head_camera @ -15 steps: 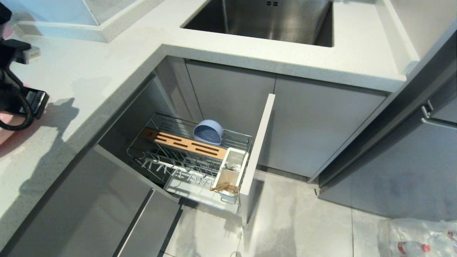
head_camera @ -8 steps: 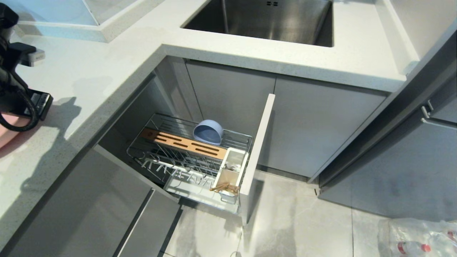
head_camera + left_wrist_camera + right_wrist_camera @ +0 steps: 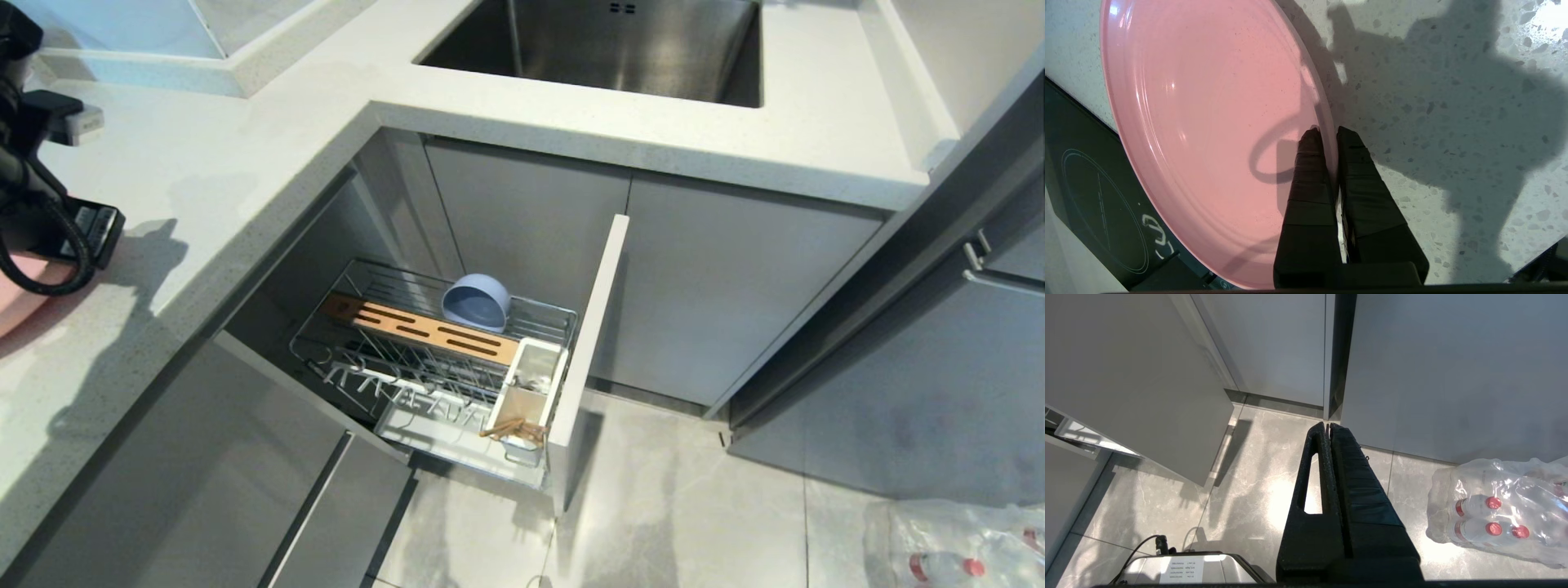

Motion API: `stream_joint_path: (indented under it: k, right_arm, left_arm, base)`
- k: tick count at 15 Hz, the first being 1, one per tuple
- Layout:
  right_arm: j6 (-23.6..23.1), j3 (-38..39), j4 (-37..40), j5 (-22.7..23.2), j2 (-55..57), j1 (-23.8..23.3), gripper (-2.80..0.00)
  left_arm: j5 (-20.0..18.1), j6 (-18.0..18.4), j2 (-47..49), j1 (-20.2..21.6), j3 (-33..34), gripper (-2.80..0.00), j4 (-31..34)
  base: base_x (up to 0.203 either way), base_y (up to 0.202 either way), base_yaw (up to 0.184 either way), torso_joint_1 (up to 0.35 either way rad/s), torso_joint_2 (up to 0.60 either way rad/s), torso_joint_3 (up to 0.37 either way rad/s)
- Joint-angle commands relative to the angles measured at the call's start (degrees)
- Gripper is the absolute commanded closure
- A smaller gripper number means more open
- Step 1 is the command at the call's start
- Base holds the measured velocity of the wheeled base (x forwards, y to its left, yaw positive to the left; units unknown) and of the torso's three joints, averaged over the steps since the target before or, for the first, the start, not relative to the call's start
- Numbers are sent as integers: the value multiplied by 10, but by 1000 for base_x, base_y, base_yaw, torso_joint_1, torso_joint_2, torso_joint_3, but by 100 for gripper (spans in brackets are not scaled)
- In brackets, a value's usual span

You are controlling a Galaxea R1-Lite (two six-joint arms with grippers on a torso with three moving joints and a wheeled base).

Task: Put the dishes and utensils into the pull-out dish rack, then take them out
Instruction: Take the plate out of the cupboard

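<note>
A kitchen is shown. A steel sink [image 3: 620, 41] is set into a white speckled counter [image 3: 245, 163]. Grey cupboards [image 3: 710, 286] are seen under it, above a tiled floor [image 3: 653, 506]. A dish rack [image 3: 433, 359] is pulled out from below the counter's corner. A black cooktop [image 3: 1090, 192] is seen at the counter's edge.

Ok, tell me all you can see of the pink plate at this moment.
The pink plate is round, shallow and glossy, with faint concentric rings inside and a low raised rim; it looks like plastic or glazed ceramic. The left claw is shut on its rim, one finger inside and one outside. It sits over the speckled counter, partly over a black cooktop. Whether it is lifted cannot be told.
</note>
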Motion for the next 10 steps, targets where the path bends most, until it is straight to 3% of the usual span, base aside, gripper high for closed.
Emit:
stream_joint_path:
  k: [1,7,10]
  right_arm:
    - [0,0,0,0,1,0,0]
    - [0,0,0,0,1,0,0]
    - [0,0,0,0,1,0,0]
  left_arm:
    - [2,1,-2,0,0,-280,4]
    - [1,-8,-6,-8,1,-280,3]
    - [-2,-46,-26,-42,1,-280,4]
  base:
    - [0,0,0,0,0,0]
    - [0,0,0,0,0,0]
    - [0,0,0,0,0,0]
